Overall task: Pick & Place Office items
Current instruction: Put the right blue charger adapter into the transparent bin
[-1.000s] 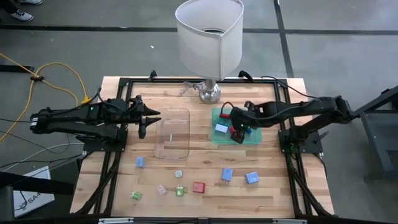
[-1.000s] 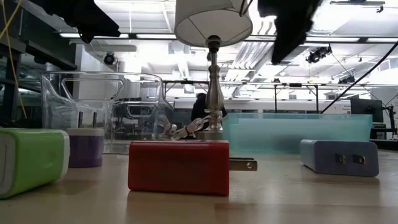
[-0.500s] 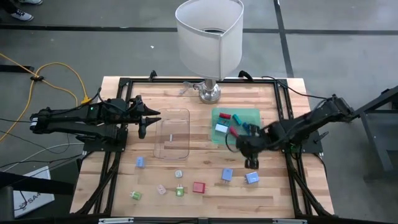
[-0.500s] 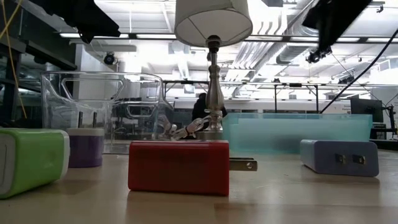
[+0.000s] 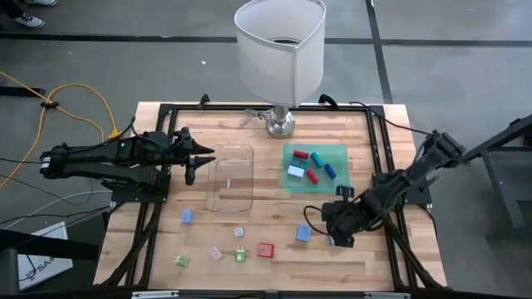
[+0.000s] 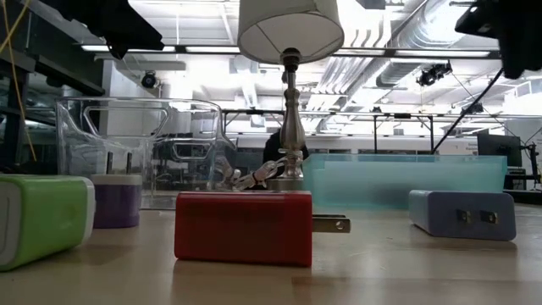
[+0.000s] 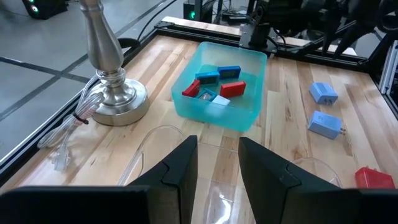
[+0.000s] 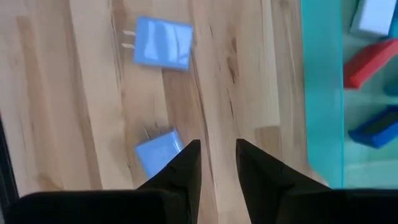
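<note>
Right gripper (image 5: 336,233) moved off green tray (image 5: 339,154), wooden table (image 5: 274,212)

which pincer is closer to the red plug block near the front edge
Right. The right pincer hangs over the two pale blue plugs, well to the right of the red plug block. The left pincer sits at the clear tray, farther back.

A grey concrete floor (image 5: 100,50) with dark seams surrounds the pale butcher-block wooden table (image 5: 274,257). At the table's twelve o'clock edge stands a silver-based lamp with a white fabric shade (image 5: 280,46). A yellow cable (image 5: 79,95) loops across the floor at ten o'clock. Beyond the table, bright ceiling light strips (image 6: 195,10) and exposed silver ducts (image 6: 415,59) run overhead.
</note>
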`<state>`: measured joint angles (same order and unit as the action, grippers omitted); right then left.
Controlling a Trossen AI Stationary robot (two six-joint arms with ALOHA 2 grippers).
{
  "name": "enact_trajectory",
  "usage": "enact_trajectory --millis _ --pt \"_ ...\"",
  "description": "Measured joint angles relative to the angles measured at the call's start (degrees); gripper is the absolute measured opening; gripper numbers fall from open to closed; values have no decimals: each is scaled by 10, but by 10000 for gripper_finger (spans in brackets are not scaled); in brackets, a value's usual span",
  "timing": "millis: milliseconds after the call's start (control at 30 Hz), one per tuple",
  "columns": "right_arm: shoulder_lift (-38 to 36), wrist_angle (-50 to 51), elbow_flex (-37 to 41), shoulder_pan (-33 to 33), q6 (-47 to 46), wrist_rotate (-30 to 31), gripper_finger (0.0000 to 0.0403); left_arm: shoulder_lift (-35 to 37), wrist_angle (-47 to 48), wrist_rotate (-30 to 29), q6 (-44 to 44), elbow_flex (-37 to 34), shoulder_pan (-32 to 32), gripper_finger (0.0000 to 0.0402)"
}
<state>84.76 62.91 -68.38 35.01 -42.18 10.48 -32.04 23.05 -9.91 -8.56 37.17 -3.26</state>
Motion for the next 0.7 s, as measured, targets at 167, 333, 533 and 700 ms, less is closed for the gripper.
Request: enact_trajectory --millis 167,333,533,700 --pt "13 9 0 16 -18 -1 101 0 0 0 0 0 0 110" --pt "25 8 0 33 -26 -4 150 0 0 0 0 0 0 110" --pt "43 8 0 60 -16 1 204 0 0 0 0 0 0 110" --pt "69 7 0 93 7 18 224 0 0 0 0 0 0 110"
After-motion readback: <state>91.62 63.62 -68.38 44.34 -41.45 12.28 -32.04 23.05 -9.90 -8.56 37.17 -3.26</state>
